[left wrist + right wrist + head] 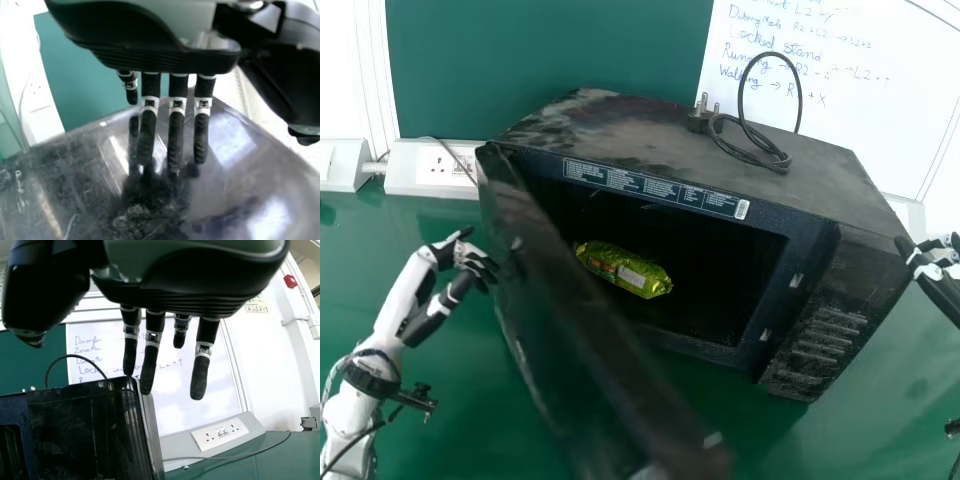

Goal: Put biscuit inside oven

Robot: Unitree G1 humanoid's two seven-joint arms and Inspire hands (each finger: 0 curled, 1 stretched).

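Observation:
The black oven [670,150] stands with its door [570,310] swung open towards the left front. Inside its cavity lies the biscuit in a shiny green-yellow packet [625,270]. My left hand [460,262] is beside the outer face of the door, fingers extended; in the left wrist view the straight fingers of my left hand [176,120] are at the glossy door panel [100,185], and contact is hard to tell. At the oven's right side is my right hand [935,258]. In the right wrist view, my right hand [152,350] has straight fingers near the oven's corner [95,425].
A coiled black cable with a plug [760,150] rests on the oven's top. Behind are a whiteboard [840,110] and a wall socket strip [430,165]. The green table [480,420] extends around the oven, with another socket box [220,435] behind its right side.

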